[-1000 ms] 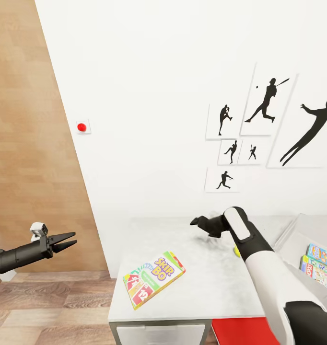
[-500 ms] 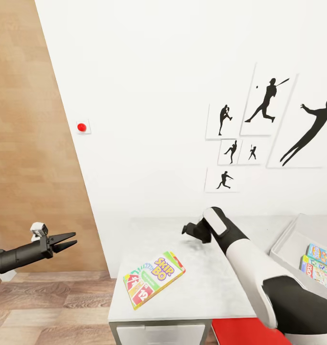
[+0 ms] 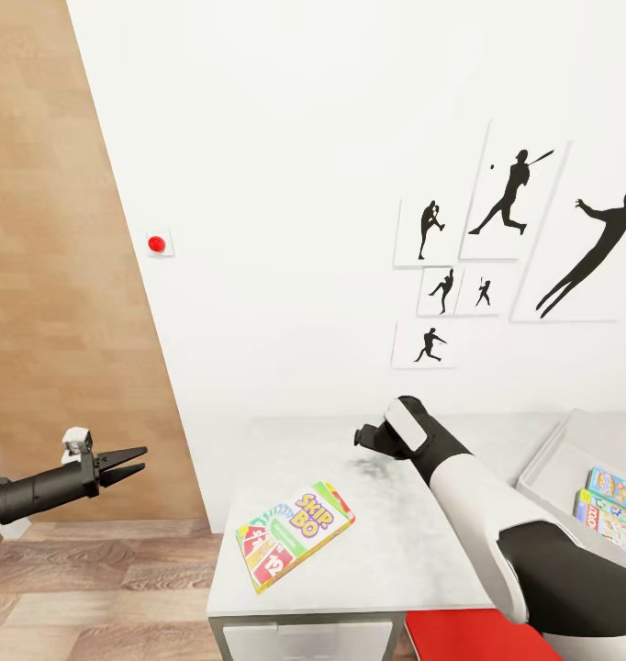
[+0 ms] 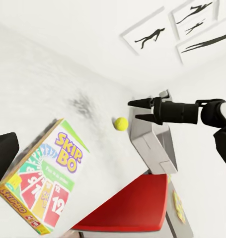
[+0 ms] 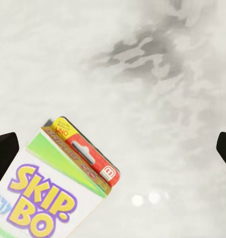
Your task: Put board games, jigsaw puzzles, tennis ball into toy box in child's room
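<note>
The yellow-green-red Skip-Bo board game [image 3: 295, 535] lies flat near the front left of the light-grey table [image 3: 405, 551]. My right gripper [image 3: 359, 437] hovers open above the table behind the box, which sits between its spread fingers in the right wrist view [image 5: 113, 148]. The left wrist view shows the Skip-Bo box [image 4: 43, 183], the tennis ball [image 4: 120, 123] on the table just below the right gripper [image 4: 134, 110], and the toy box [image 4: 150, 148] beside it. The toy box [image 3: 570, 450] at the right holds colourful game boxes [image 3: 611, 500]. My left gripper [image 3: 134, 462] hangs open, left of the table over the floor.
A white wall with black baseball-player prints [image 3: 510, 193] backs the table. A red button [image 3: 156, 243] sits on that wall. A wood panel [image 3: 65, 321] stands at the left. A red seat [image 3: 464, 633] is tucked under the table's front, beside a white drawer front [image 3: 304, 643].
My right arm has swung left across the table, away from the toy box and toward the Skip-Bo box, covering the ball in the head view. The left arm has barely moved.
</note>
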You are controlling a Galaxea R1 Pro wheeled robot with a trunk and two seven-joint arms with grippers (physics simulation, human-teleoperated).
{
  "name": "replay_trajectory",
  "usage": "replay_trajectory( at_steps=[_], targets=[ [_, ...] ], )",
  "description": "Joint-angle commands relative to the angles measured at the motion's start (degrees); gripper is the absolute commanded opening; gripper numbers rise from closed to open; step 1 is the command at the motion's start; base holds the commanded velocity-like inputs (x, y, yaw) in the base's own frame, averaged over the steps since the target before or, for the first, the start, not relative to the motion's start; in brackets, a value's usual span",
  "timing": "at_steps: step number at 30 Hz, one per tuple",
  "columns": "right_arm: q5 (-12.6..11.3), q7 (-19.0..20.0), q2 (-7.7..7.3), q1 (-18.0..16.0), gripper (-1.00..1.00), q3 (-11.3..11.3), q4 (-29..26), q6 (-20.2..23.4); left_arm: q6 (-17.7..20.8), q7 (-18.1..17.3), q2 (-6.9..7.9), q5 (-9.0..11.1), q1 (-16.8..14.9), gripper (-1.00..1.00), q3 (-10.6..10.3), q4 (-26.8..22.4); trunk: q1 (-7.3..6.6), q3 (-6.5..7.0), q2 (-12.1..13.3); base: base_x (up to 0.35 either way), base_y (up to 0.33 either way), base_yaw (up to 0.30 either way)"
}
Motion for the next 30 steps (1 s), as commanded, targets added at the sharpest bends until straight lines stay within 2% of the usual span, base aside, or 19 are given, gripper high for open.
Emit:
replay_trajectory(
  at_steps=[1,6,8,13,15,21,30],
  targets=[
    [-0.6,-0.5,-0.01,0.0,1.00,0.4,0.0,0.1,0.6,-0.2,-0.02,0.0,-0.1,1.00,0.0,0.0,0.04,-0.14,-0.1,0.000,0.000,0.000],
    [-0.8,-0.2,0.01,0.0,1.00,0.2,2.6,0.0,0.6,-0.1,-0.04,0.0,-0.1,1.00,0.0,0.0,0.04,-0.14,-0.1,0.000,0.000,0.000],
    [-1.0,1.4,0.00,0.0,1.00,0.1,4.1,0.0,0.6,-0.1,0.00,0.0,-0.1,1.00,0.0,0.0,0.04,-0.14,-0.1,0.000,0.000,0.000],
    [-0.5,12.1,-0.34,0.0,1.00,0.4,5.7,-0.1,0.6,-0.1,0.11,0.0,-0.1,1.00,0.1,0.0,0.04,-0.14,-0.1,0.000,0.000,0.000],
    [-0.4,14.1,-0.58,0.0,1.00,0.5,5.9,-0.1,0.6,-0.1,0.10,0.0,-0.1,1.00,0.1,0.0,0.04,-0.14,-0.1,0.000,0.000,0.000],
    [-0.3,16.2,-1.09,0.1,1.00,0.6,5.7,-0.1,0.6,-0.1,0.05,0.0,-0.1,1.00,0.1,0.0,0.04,-0.14,-0.1,0.000,0.000,0.000],
    [-0.3,16.6,-1.23,0.5,1.00,0.5,5.4,-0.2,0.6,0.0,0.04,0.0,-0.1,1.00,0.1,0.0,0.04,-0.19,-0.1,0.000,0.000,0.000]
  ],
)
